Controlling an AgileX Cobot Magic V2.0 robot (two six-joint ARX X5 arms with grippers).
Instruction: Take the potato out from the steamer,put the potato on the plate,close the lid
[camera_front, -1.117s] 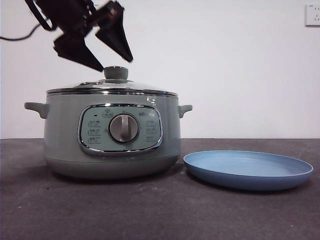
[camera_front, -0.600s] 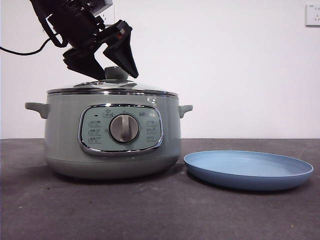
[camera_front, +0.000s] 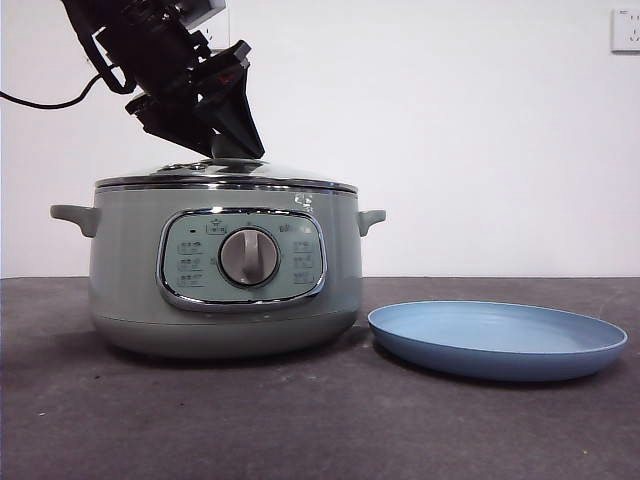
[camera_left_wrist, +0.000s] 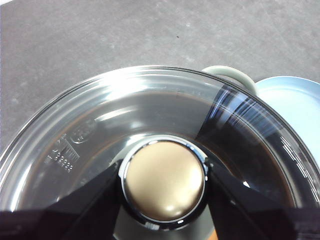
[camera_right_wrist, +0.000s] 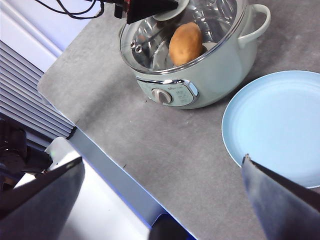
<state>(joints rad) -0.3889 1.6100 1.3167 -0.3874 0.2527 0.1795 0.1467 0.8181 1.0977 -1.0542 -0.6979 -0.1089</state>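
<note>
The sage-green steamer (camera_front: 130, 270) stands left on the dark table with the glass lid (camera_front: 300, 177) on it. My left gripper (camera_front: 232, 145) comes down from the upper left with its jaws closed on the lid's knob (camera_left_wrist: 164, 186), one jaw pressed to each side. The knob is partly hidden behind the jaws in the front view. The potato (camera_right_wrist: 186, 42) lies inside the steamer (camera_right_wrist: 200, 75) and shows through the lid (camera_right_wrist: 150, 45). The light-blue plate (camera_front: 497, 340) sits to the right of the steamer with nothing on it. My right gripper (camera_right_wrist: 162, 161) is open and empty, high above the table's front.
A black cable (camera_front: 40, 103) hangs at the left wall and a wall socket (camera_front: 625, 30) is at the top right. The table's front edge (camera_right_wrist: 115, 170) runs below the steamer in the right wrist view. The steamer's side handle (camera_left_wrist: 230, 75) points toward the plate (camera_left_wrist: 295, 100).
My left gripper came down from above the lid onto its knob, and its jaws closed in from either side of the knob. The steamer, lid and plate have not moved.
</note>
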